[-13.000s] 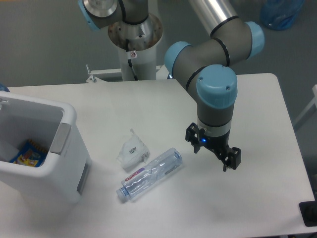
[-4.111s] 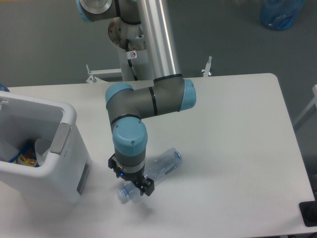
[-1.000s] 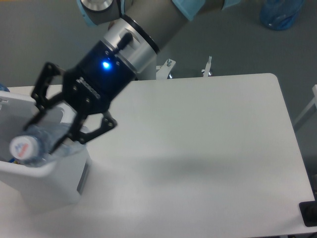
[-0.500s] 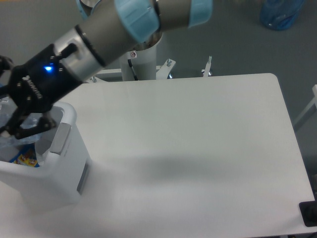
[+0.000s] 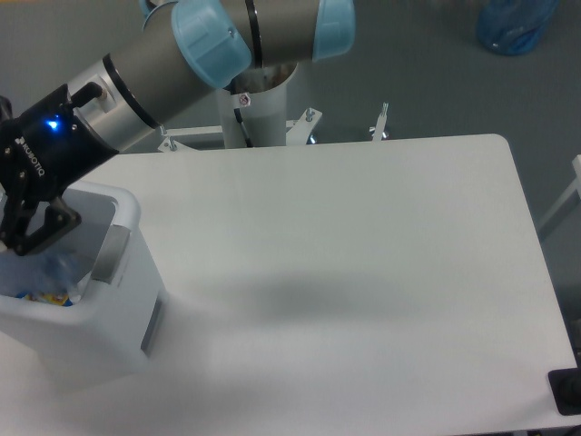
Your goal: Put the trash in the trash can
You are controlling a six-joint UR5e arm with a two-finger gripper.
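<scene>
The trash can point(image 5: 102, 320), a large white bin with a grey panel point(image 5: 113, 251), stands at the table's left edge. My gripper point(image 5: 25, 238) hangs over its opening at the far left of the view, partly cut off by the frame edge. Its dark fingers point(image 5: 47, 224) are spread open. Just below them, inside the bin, the clear water bottle point(image 5: 47, 269) shows only as a bluish blur, apart from the fingers. No trash lies on the white table point(image 5: 363, 254).
A colourful packet point(image 5: 36, 296) lies at the bottom of the bin. The arm's base column point(image 5: 259, 113) rises behind the table. A blue bag point(image 5: 513, 23) sits on the floor at top right. A dark object point(image 5: 568, 391) sits at the lower right corner.
The gripper carried the bottle from the table up and over the bin. Since half a second ago the bottle has left the fingers and dropped into the bin.
</scene>
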